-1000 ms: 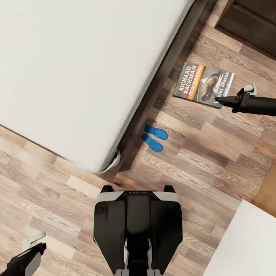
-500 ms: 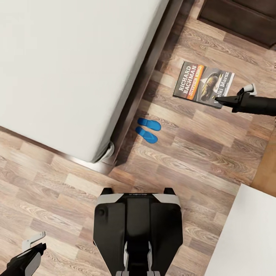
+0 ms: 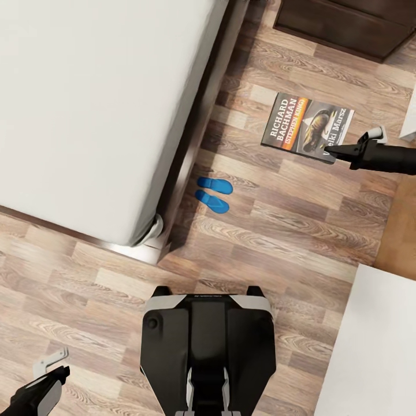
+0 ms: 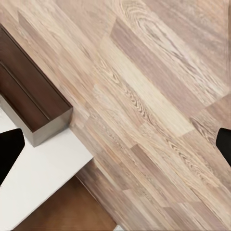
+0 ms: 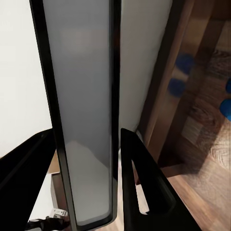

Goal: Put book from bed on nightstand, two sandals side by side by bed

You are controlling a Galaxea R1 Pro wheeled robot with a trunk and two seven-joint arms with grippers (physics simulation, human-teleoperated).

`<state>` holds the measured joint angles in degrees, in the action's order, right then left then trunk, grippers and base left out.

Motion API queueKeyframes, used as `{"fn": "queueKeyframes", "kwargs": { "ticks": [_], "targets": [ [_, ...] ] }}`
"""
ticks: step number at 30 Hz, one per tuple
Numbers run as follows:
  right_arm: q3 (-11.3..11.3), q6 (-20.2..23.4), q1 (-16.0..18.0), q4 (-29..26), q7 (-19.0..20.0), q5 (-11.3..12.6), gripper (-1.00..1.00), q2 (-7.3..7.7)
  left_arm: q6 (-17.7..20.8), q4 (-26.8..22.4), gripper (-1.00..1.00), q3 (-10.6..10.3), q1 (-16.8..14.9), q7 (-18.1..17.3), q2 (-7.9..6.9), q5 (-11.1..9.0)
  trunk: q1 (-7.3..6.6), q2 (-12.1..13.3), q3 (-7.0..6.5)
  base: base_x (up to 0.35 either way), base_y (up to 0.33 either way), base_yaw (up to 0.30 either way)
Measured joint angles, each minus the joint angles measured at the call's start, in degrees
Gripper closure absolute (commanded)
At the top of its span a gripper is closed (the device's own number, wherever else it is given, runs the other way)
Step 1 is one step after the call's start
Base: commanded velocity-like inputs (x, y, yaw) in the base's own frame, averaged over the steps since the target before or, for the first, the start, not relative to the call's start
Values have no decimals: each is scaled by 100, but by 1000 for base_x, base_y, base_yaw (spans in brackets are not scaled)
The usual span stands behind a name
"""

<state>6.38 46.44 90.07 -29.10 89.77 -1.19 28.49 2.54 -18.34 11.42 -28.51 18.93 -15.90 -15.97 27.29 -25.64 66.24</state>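
Book [image 3: 306, 127] held by 1 edge in my right gripper [image 3: 330, 152], at 1 o'clock in the head view, cover up above the wooden floor [image 3: 289, 231]. I judge it is carried this way for transport toward the nightstand [image 3: 341, 23], which stands at 12 to 1 o'clock, only its front edge in frame. In the right wrist view the fingers [image 5: 139, 178] close on the book's pale edge [image 5: 82, 115], so the cover cannot be read there. The 2 sandals [image 3: 212, 193] lie side by side just beside the bed [image 3: 86, 104], near its corner at 12 o'clock, as the task requires. My left gripper [image 3: 49, 367] hangs idle at 7 o'clock; its dark fingertips [image 4: 9, 149] stand wide apart with nothing between. The white block [image 3: 375, 346] at 4 o'clock is cut off and unidentifiable.
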Motion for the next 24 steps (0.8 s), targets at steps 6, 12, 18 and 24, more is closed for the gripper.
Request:
{"fn": "queueKeyframes", "kwargs": {
  "ticks": [6,12,18,24],
  "targets": [
    [4,-1,-1,-1,1,7,100,0,-2,2,-100,0,0,-3,0,0,0,0,-39,-5,0,-138],
    [5,-2,-2,-1,1,8,100,-5,-3,2,-100,0,0,-4,0,0,0,0,-82,-1,0,-149],
    [-3,-1,-2,4,1,6,100,-7,-4,8,-100,0,0,-4,0,6,0,0,-129,0,0,-164],
    [-26,-1,-2,7,0,3,100,-8,-7,10,-100,-4,0,-4,0,8,0,0,-176,0,0,-169]
  ]
}}
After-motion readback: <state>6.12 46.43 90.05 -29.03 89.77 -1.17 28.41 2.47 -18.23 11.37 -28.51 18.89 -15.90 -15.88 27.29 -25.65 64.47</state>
